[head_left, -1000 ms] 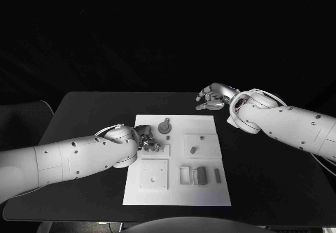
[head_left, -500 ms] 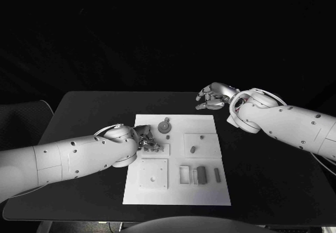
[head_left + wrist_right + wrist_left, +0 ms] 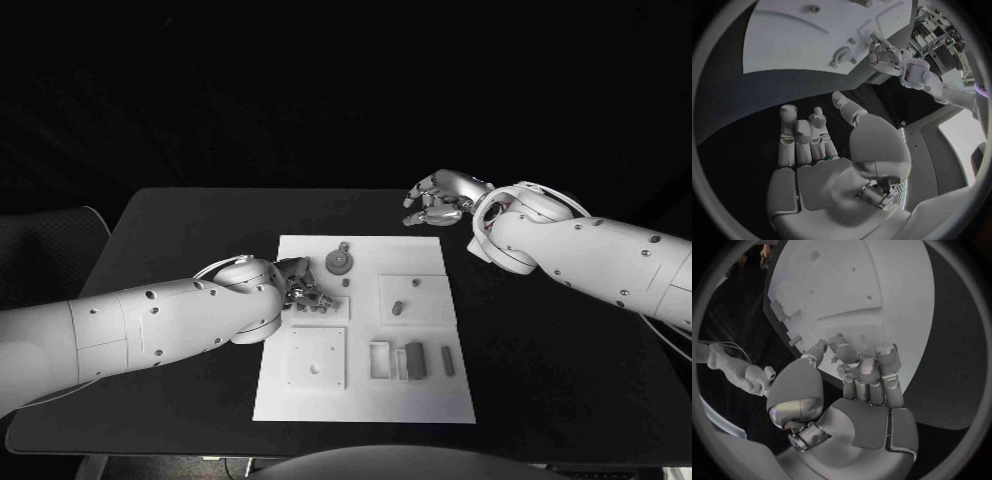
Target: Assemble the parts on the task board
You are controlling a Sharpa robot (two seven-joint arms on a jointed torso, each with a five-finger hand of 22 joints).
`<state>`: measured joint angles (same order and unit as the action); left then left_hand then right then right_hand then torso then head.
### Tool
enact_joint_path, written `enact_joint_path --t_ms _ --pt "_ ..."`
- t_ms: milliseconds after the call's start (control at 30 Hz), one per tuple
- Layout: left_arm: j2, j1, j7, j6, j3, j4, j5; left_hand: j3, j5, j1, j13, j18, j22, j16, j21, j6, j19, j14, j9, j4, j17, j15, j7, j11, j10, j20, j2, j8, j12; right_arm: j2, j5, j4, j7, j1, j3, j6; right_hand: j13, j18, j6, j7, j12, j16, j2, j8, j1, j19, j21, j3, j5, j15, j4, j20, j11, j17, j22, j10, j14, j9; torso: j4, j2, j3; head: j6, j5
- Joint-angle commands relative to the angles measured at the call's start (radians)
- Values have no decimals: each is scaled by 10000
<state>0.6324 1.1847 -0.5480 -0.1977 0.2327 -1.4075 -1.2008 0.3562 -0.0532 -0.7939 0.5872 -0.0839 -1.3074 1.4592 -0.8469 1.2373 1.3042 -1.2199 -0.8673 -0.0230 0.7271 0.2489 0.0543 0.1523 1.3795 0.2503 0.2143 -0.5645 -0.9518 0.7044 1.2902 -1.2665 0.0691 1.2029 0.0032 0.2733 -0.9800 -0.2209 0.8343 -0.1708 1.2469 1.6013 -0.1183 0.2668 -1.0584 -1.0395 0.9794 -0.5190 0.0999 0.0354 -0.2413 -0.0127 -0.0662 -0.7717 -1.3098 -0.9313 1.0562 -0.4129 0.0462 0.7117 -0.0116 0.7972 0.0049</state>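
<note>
The white task board (image 3: 361, 395) lies mid-table. On it I see a round grey part (image 3: 339, 263), a small peg (image 3: 415, 283), another small piece (image 3: 397, 309) and dark bars (image 3: 415, 361) in slots near the front. My left hand (image 3: 299, 288) sits over the board's left edge, its fingers (image 3: 859, 371) curled down with the tips close to the thumb above the board (image 3: 848, 285). Anything pinched there is hidden. My right hand (image 3: 440, 197) hovers beyond the board's far right corner over the black table, fingers (image 3: 801, 135) spread, holding nothing.
A square plate with a hole (image 3: 315, 360) and an empty frame (image 3: 382, 360) occupy the board's front half. In the right wrist view the board (image 3: 798, 40) and my left hand (image 3: 887, 57) lie ahead. Black table (image 3: 562, 340) surrounds the board.
</note>
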Motion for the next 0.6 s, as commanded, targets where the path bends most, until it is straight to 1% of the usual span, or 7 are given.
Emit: enact_joint_path --t_ms 33,100,167,200,267,500,600 --pt "-27 2 129 38 -5 -11 93 -189 20 -208 -26 -121 -148 20 61 -91 -87 53 -4 -140 -3 56 -15 10 -74 -1 -378 16 -14 2 -7 -11 -30 -5 4 -109 12 -409 12 -64 49 -50 32 -39 100 9 -51 2 38 37 78 45 4 -13 -90 38 28 10 -6 1 6 0 2" --pt "-38 2 135 63 -4 -10 121 -462 -213 -458 -59 -107 -152 -7 72 -88 -97 43 26 -416 -17 43 -25 0 -70 -26 -743 44 2 2 -7 -12 -31 -5 4 -107 13 -409 12 -64 50 -50 33 -39 100 9 -51 2 39 37 78 45 4 -13 -90 38 27 10 -7 1 7 -2 3" --pt "-49 2 160 111 -3 -7 161 -631 -468 -638 -93 -106 -146 -28 93 -83 -95 32 59 -603 -27 38 -32 -6 -64 -40 -950 70 15 2 -7 -14 -31 -5 4 -108 14 -409 12 -64 50 -50 33 -39 100 9 -51 1 39 36 79 45 4 -13 -90 39 28 10 -7 1 7 -2 3" --pt "-55 2 168 139 -2 -5 183 -615 -541 -738 -106 -106 -142 -38 103 -80 -89 29 72 -651 -32 36 -34 -7 -60 -45 -987 82 19 2 -7 -15 -31 -5 4 -108 14 -409 12 -64 51 -50 33 -39 99 9 -51 1 39 36 79 45 4 -13 -90 39 28 10 -7 1 7 -2 3" --pt "-63 3 174 185 -1 0 196 -357 -471 -874 -146 -103 -123 -65 139 -69 -55 20 102 -497 -45 27 -44 -16 -52 -61 -831 111 35 4 -7 -15 -30 -5 4 -108 15 -409 12 -64 52 -50 33 -39 99 9 -51 1 39 36 79 45 4 -13 -90 39 28 10 -6 0 7 2 -1" --pt "-97 3 158 245 3 39 212 -158 -368 -849 -199 -109 -120 -96 195 -114 -64 55 111 -166 -50 10 -71 -36 -79 -72 -418 152 61 11 -7 -17 -29 -5 4 -106 18 -409 12 -64 54 -50 32 -38 97 9 -51 1 39 36 78 46 4 -13 -91 40 28 11 -7 1 7 8 -15" --pt "-105 3 157 237 4 47 170 -87 -346 -935 -209 -116 -127 -95 201 -124 -61 62 103 -124 -45 9 -74 -38 -82 -69 -425 153 60 11 -7 -19 -29 -5 4 -106 19 -409 12 -64 55 -51 32 -38 96 9 -51 1 39 36 78 46 4 -13 -91 41 28 11 -2 1 6 7 -18"
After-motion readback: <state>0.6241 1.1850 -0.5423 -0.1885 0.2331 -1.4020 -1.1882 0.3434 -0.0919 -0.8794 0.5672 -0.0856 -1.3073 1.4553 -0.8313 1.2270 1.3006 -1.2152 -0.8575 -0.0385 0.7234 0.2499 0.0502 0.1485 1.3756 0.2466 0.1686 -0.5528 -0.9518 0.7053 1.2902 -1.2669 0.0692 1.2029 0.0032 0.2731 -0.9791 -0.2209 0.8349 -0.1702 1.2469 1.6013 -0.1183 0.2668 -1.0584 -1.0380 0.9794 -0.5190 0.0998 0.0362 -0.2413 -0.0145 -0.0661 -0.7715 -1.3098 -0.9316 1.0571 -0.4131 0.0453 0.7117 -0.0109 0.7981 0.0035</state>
